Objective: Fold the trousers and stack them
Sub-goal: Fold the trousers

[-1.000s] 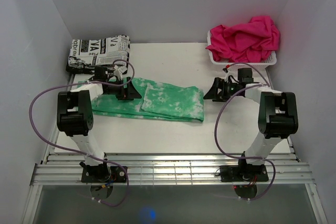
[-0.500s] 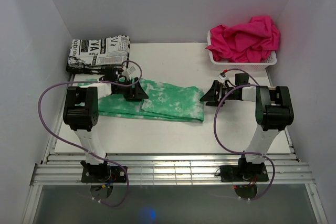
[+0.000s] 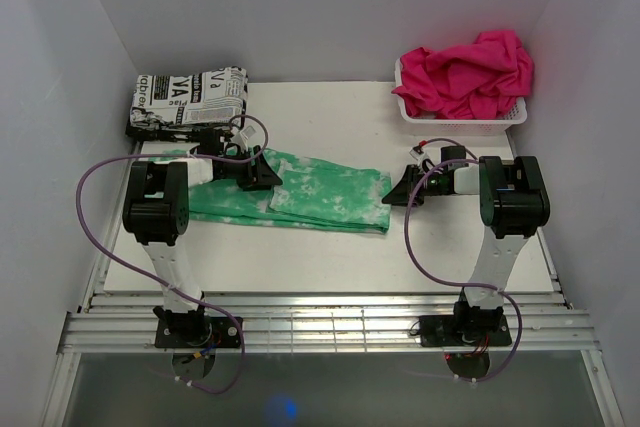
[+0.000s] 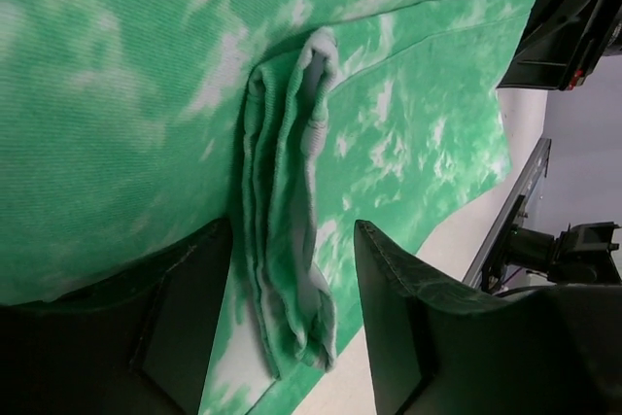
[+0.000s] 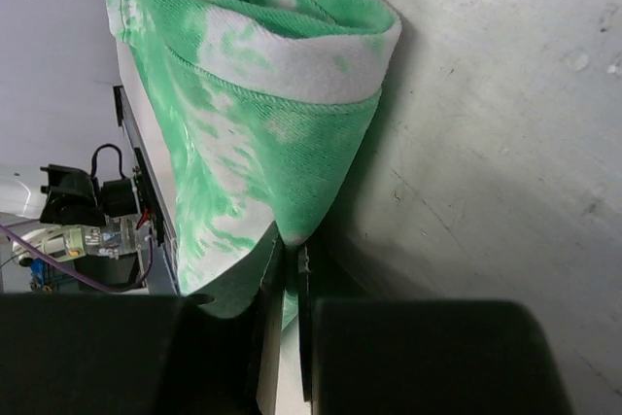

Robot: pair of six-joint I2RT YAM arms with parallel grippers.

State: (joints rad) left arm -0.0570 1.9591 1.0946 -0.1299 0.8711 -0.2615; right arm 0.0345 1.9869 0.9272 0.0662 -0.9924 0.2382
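- The trousers (image 3: pixel 320 192) lie folded into a long flat band across the middle of the table (image 3: pixel 330 127), a little left of its centre, running left to right.
- The left gripper (image 3: pixel 262 173) is low over the table's left half, at the left edge of the band's upper folded layer.
- In the left wrist view its jaws are spread. One black finger (image 4: pixel 185 328) stands on each side of a raised, layered fold of the trousers (image 4: pixel 292 240), and that fold sits in the gap.
- The right gripper (image 3: pixel 398 190) is right of the table's centre, at the right end of the band.
- In the right wrist view its jaws are pressed almost together, pinching the lowest corner of the trousers (image 5: pixel 282 133) in a thin slit.
- A folded newsprint cloth (image 3: pixel 190 97) sits at the table's far left corner.
- A white basket (image 3: pixel 460 125) at the table's far right corner holds a crumpled pink cloth (image 3: pixel 465 72).
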